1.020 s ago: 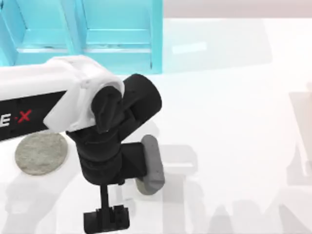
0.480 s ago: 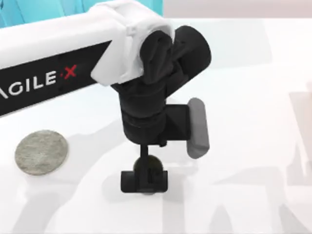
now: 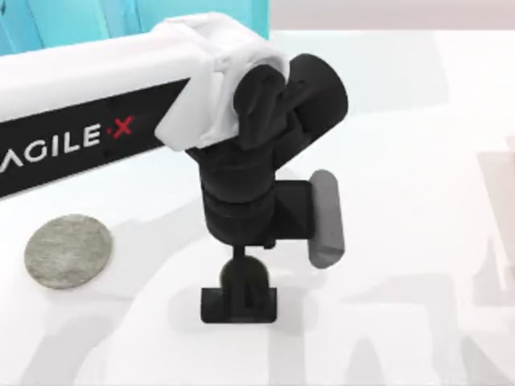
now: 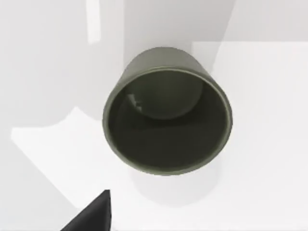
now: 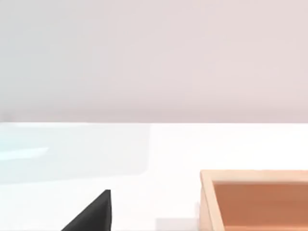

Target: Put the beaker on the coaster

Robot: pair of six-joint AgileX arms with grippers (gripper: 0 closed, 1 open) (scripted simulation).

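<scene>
One second has carried my left gripper (image 3: 239, 304) from near the coaster (image 3: 67, 250) to directly above the beaker (image 4: 167, 122), upright on the table (image 3: 418, 145) mid-front. How far its fingers are spread, I cannot tell. Grasp comes next, I judge.

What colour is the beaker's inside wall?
Dark olive-grey, the same as its outer wall; the beaker shows best in the left wrist view.

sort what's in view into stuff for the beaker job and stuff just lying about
For the job:
- beaker, below the left end effector
- coaster, at the table's left

Just lying about:
- wooden box
- turquoise cabinet
</scene>
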